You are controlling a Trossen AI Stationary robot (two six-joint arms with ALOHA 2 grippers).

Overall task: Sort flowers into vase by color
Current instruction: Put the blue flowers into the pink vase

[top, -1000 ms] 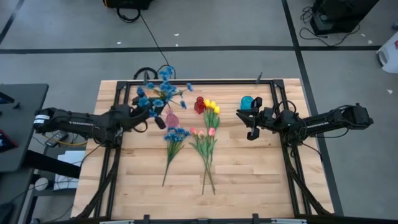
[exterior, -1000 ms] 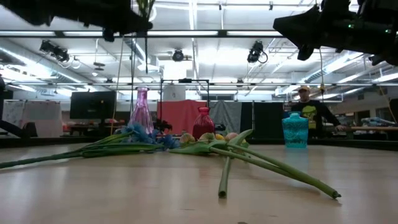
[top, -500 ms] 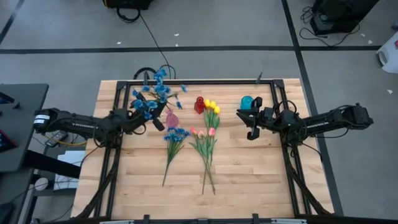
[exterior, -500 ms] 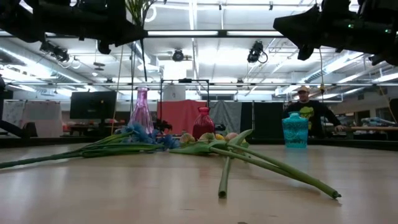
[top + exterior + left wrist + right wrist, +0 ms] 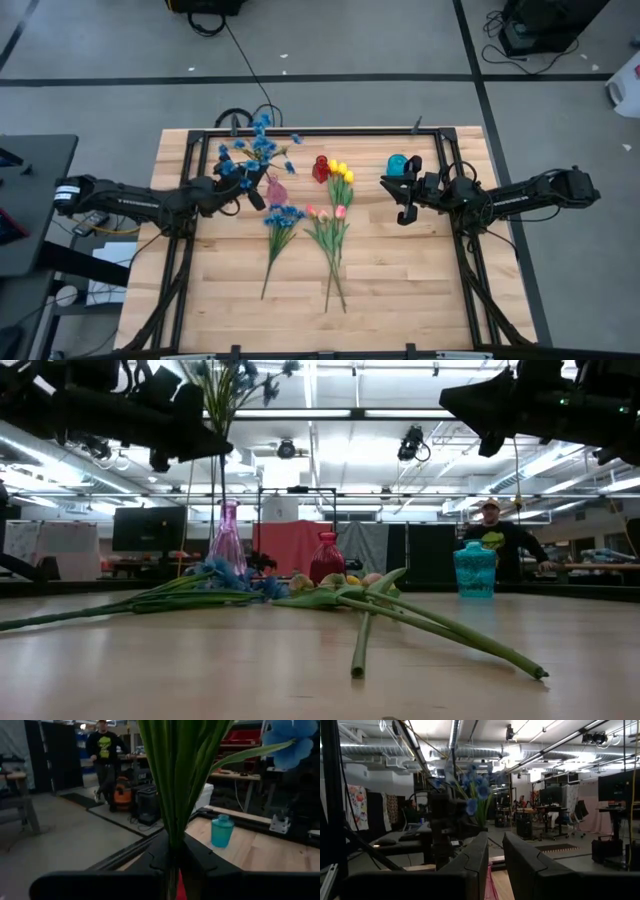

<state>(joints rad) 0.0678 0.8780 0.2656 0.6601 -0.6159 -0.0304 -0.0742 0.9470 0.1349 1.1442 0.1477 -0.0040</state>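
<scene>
Left hand (image 5: 243,188) drawn back slightly toward the left edge of the counter (image 5: 400,290) and tipped, swinging the held blue bunch (image 5: 255,152) from lying over toward the far edge into a more upright stand. Blossoms now gathered into a tighter cluster in the high view, about as near the far edge as a second ago. In the low view, left arm lower in the picture, with blue blossoms (image 5: 240,372) newly visible above it.

Blue blossoms (image 5: 232,372) cropped overhead
</scene>
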